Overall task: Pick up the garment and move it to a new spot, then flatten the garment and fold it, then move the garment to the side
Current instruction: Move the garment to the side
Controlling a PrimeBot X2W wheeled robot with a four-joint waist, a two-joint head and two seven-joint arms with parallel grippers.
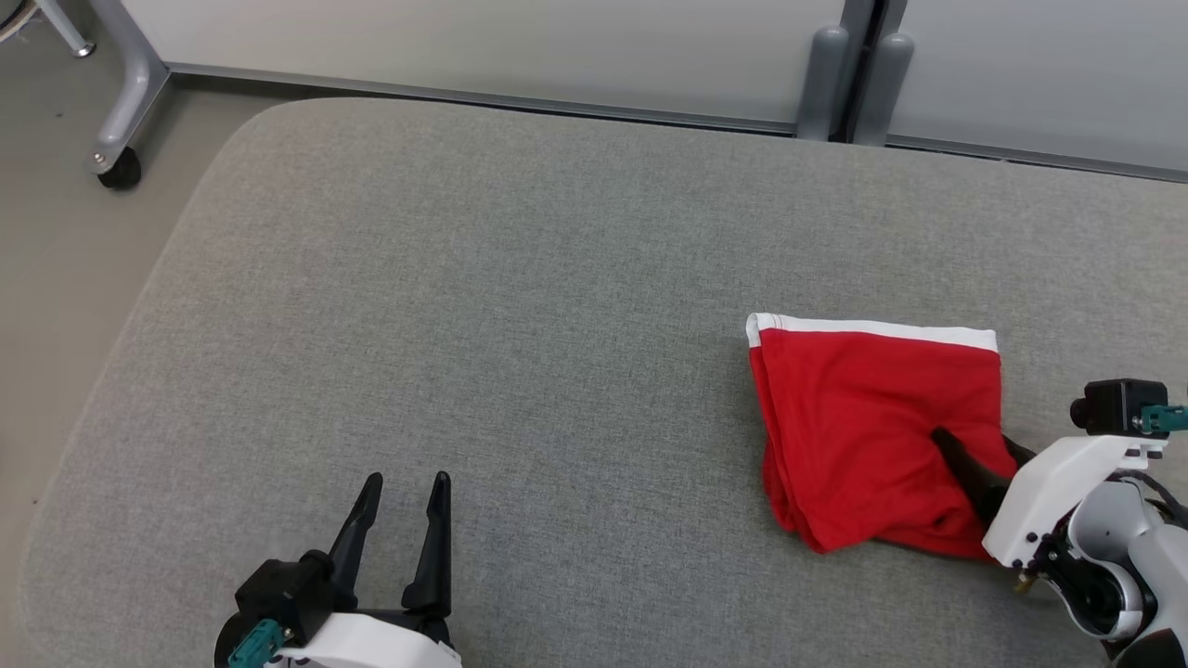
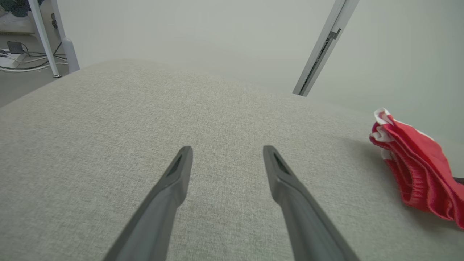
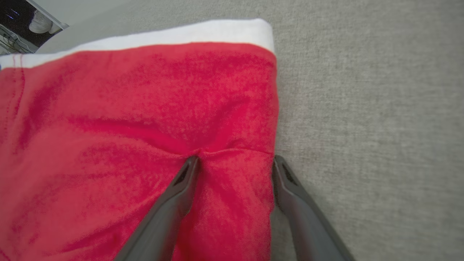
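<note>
I have the right gripper (image 3: 235, 159) open astride the edge of the folded red garment (image 1: 863, 417), left gripper (image 1: 407, 478) open and empty.

Red garment (image 1: 858, 408), grey surface (image 1: 464, 325)
A white band (image 1: 872, 327) edges the plain red cloth; the surface is a flecked mid-grey weave.

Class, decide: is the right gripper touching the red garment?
Touching. The right wrist view shows the right gripper open astride the red garment at its edge, one finger pressing a pucker into the cloth.
</note>
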